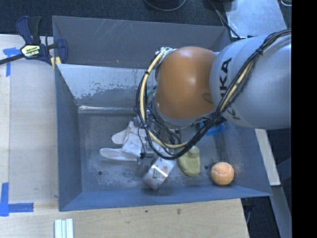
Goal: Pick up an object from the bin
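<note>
the gripper (147,156) is low in the bin (69,148), under the arm's orange cover (183,81). it stands between a white soft thing (123,145) on the left and a small grey box (157,175) by the front wall. whether it is spread or closed, one cannot tell. the two things lie very near, so it may catch both, or push the box against the wall.

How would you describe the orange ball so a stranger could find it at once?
Look in the grey metal bin, at the lower right corner of its floor. The orange ball lies there, just right of a yellow-green lump. It alone among the loose things is round and plain orange.
</note>
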Available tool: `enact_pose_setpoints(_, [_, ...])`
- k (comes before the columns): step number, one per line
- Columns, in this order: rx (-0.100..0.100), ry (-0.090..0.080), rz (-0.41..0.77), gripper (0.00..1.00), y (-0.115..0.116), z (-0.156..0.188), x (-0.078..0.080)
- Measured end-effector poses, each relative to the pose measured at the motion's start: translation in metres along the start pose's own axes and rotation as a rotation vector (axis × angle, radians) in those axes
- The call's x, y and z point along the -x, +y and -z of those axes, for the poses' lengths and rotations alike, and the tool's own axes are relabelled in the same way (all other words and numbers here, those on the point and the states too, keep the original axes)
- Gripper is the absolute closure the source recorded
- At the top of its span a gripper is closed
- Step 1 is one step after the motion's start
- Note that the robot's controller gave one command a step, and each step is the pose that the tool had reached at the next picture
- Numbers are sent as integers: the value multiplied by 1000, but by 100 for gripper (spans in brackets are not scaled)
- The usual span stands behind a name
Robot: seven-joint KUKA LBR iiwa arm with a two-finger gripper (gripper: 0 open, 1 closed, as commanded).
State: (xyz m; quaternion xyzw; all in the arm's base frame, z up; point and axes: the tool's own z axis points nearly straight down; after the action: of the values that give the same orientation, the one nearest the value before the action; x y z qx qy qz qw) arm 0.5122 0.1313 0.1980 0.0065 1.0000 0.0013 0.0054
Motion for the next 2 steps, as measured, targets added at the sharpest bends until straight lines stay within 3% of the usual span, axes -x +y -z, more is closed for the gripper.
enact_pose_setpoints(1, [-7, 27, -6, 0, -2, -5, -1])
enact_pose_setpoints(2, [3, -10, -12, 0, -6, -11, 12])
